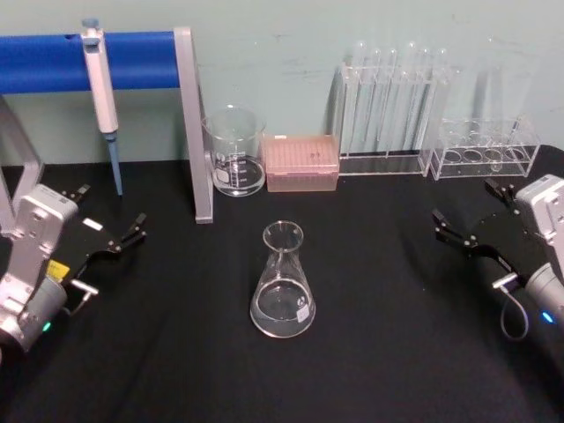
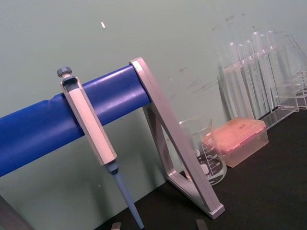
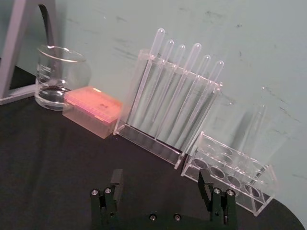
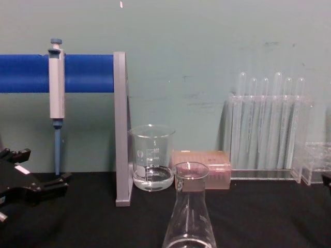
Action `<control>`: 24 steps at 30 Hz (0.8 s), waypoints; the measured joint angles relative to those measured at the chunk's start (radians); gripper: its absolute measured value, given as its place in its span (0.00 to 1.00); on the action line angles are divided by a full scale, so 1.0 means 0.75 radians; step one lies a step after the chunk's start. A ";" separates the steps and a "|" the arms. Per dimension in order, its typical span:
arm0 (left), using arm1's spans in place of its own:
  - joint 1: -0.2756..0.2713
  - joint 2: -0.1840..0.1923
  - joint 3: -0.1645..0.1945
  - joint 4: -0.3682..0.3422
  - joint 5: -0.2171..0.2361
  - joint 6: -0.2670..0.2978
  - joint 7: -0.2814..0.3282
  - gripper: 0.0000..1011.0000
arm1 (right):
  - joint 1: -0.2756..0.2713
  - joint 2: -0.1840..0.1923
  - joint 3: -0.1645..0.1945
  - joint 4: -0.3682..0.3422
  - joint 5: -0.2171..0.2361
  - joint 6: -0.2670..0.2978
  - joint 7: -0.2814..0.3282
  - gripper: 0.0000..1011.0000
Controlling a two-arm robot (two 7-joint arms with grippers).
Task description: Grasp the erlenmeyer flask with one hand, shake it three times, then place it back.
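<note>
Currently, at left, your left gripper (image 1: pixel 113 207) is waiting above the black cloth (image 1: pixel 176 352), its fingers spread wide and pointing toward the centre; the erlenmeyer flask (image 1: pixel 284 282) is standing upright mid-table, long axis vertical, lying inward from that claw and well apart from it; at right, your right gripper (image 1: pixel 463 204) is mirroring the pose, jaws likewise apart, with the flask lying inward and a little nearer the robot; neither arm is looking clearly closer. Clear, smooth glass is tapering from a wide round base to a narrow neck with a flared rim, likely slippery; the straight-walled beaker (image 1: pixel 235 154) is sitting behind.
</note>
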 joint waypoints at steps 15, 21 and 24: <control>0.000 0.000 0.000 0.000 0.000 0.000 0.000 0.99 | -0.099 0.074 0.088 -0.123 0.123 -0.047 0.212 0.99; 0.000 0.000 0.000 0.000 0.000 0.000 0.000 0.99 | -0.106 0.089 0.091 -0.144 0.174 -0.093 0.355 0.99; 0.000 0.000 0.000 0.000 0.000 0.000 0.000 0.99 | -0.094 0.080 0.088 -0.144 0.208 -0.112 0.440 0.99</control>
